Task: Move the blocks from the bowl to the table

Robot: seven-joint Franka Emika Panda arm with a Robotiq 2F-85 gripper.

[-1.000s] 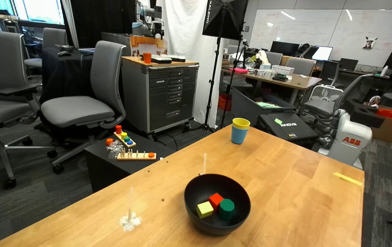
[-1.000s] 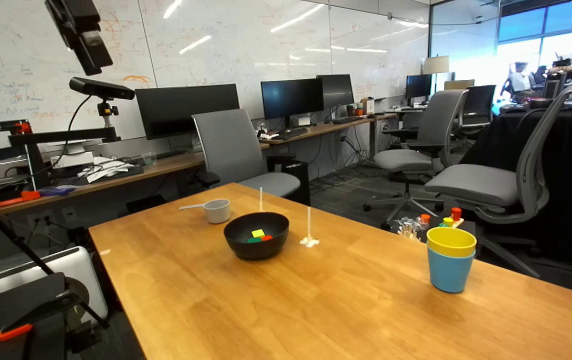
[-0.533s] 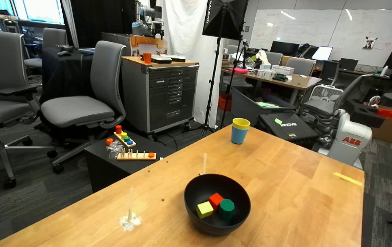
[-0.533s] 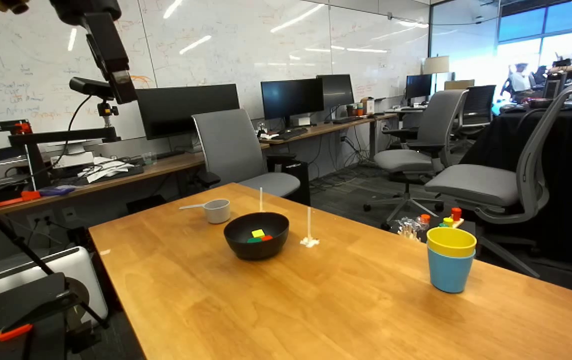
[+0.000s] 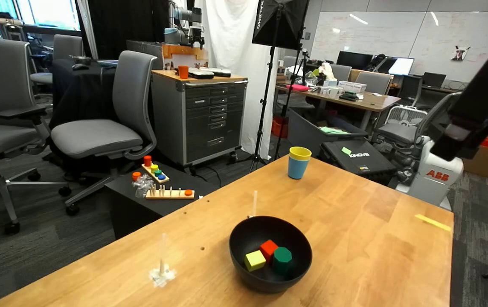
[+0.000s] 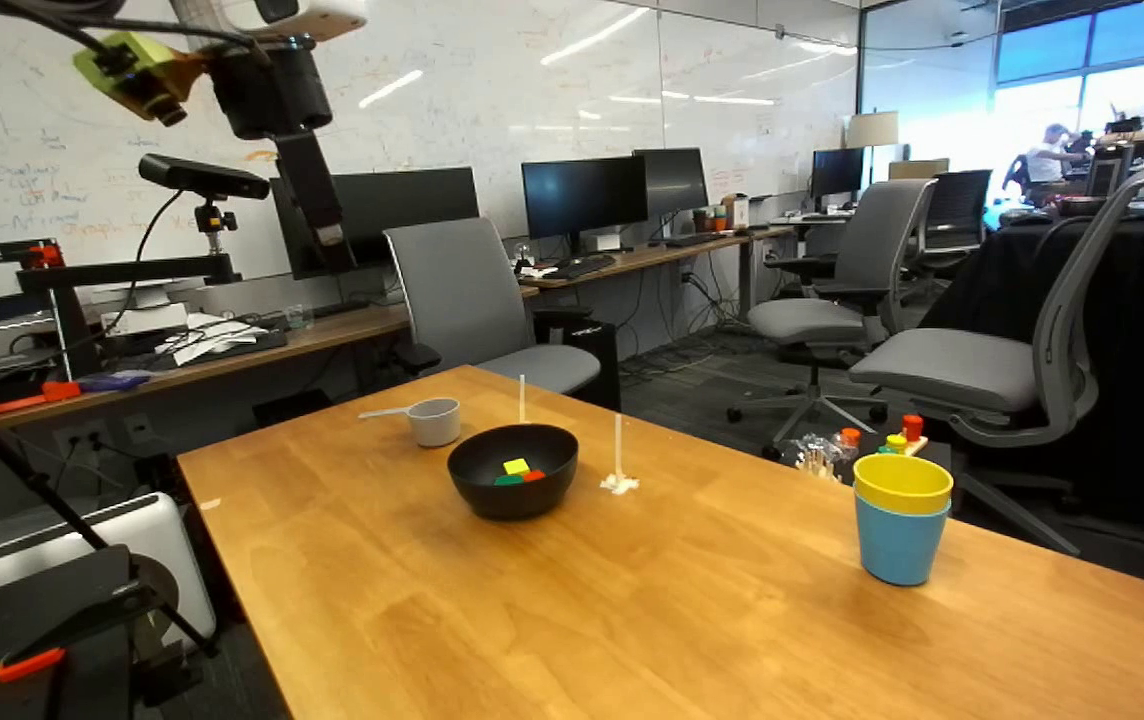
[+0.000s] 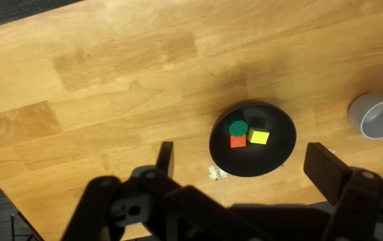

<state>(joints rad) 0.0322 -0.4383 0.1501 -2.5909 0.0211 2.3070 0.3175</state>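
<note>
The pincer is spread wide and empty, and the black bowl sits lower down on the surface, off to one side, so the next move is likely down and across. The red block, green block and yellow block huddle inside it. The bowl itself and the thin sticks near it may get in the way, and a gray cup stands close by.

The round black bowl lay open from above, its red block, green octagonal block and yellow cube leaving scant room between. A thin, pale upright rod stood just beside, a second rod and a grey handled cup near; away from the rods, tan wooden worktop stretched free.
</note>
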